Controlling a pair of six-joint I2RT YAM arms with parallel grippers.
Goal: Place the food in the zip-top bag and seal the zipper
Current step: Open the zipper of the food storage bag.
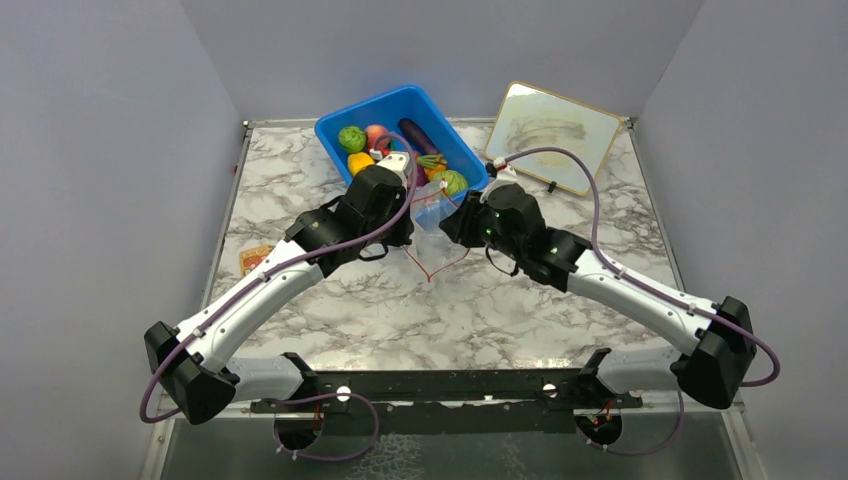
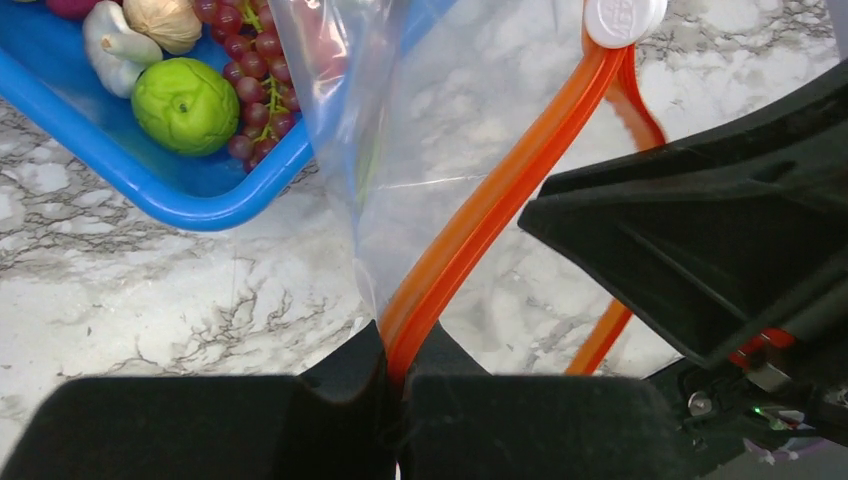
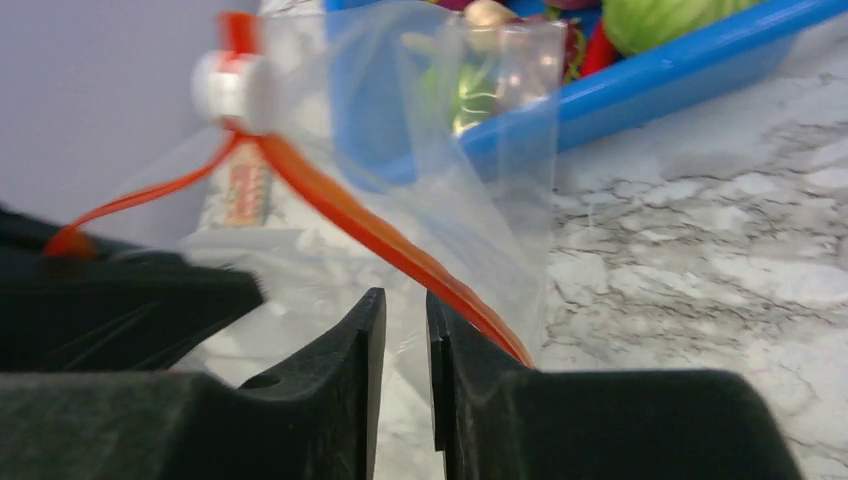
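Lab-type robot cell. Plain grey panels (image 1: 100,150) wall in a marble-print surface (image 1: 480,312) on three sides; my left arm (image 1: 255,295) and right arm (image 1: 640,290) are bolted to a black rail (image 1: 450,381) at its near edge, purple cables (image 1: 560,150) looping. Props: plastic toy food (image 1: 351,138) in a blue bin (image 1: 365,104).

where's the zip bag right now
In the top view the zip-top bag is mid-table, just on the near side of the blue bin, between the left gripper, shut on its orange zipper, and the right gripper.
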